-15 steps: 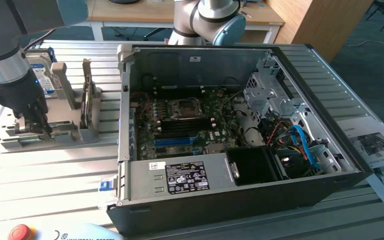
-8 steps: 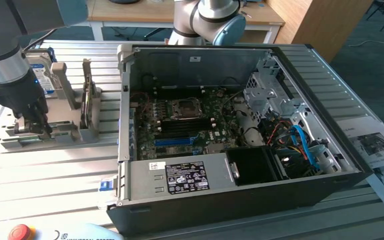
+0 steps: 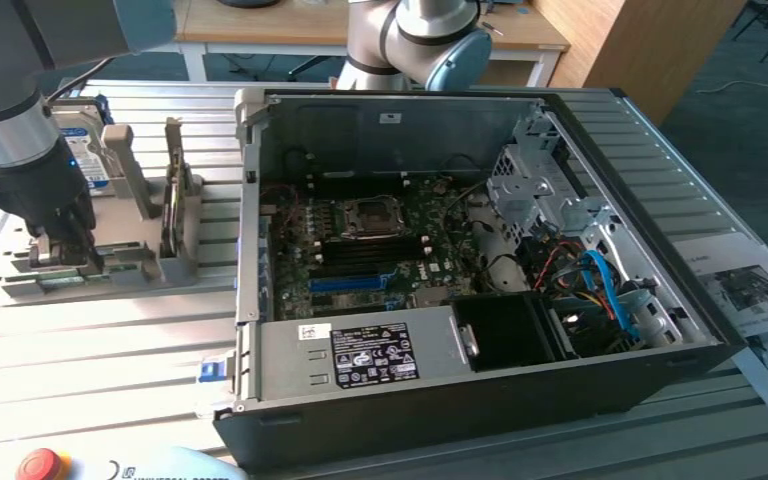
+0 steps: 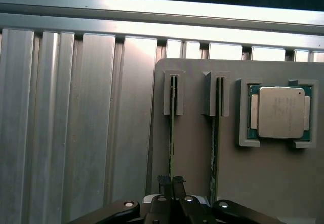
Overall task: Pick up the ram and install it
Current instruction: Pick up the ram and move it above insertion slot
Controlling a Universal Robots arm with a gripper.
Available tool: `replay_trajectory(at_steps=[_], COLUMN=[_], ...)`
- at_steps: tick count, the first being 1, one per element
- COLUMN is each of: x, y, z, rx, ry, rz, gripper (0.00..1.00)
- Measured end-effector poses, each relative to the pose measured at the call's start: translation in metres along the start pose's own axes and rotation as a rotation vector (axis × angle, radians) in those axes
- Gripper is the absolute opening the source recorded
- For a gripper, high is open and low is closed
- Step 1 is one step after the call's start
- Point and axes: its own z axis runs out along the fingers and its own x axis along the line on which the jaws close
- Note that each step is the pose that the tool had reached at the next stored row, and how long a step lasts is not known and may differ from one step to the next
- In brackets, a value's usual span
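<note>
Gripper (image 4: 171, 181) is down over the grey holder (image 4: 268, 183) on the ribbed metal worktop (image 4: 76, 133), to the exterior view's left of the open computer case (image 3: 491, 410).

Fingers (image 4: 163, 181) pinch the upper edge of the ram (image 4: 172, 133). It stands on edge in the slot nearest the holder's rim.

Second stick (image 4: 214, 133) is in the next slot, with the processor chip (image 4: 281, 112) in its pocket beyond.

Writing: "UNIVERSAL" on the pale casing (image 3: 157, 470) beside the red button (image 3: 40, 465). Print on the power supply label (image 3: 373, 355) is illegible.

I see the ram (image 4: 172, 133) green, its holder (image 4: 192, 148) grey, the pincer (image 4: 171, 182) black, the worktop (image 4: 76, 122) ribbed silver.
</note>
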Motion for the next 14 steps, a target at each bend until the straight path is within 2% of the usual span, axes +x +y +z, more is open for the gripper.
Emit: replay_trajectory(at_steps=[14], x=[0.0], y=[0.0], z=[0.0], rx=[-0.0006], ry=[0.0003], rz=[0.02], gripper=[0.12])
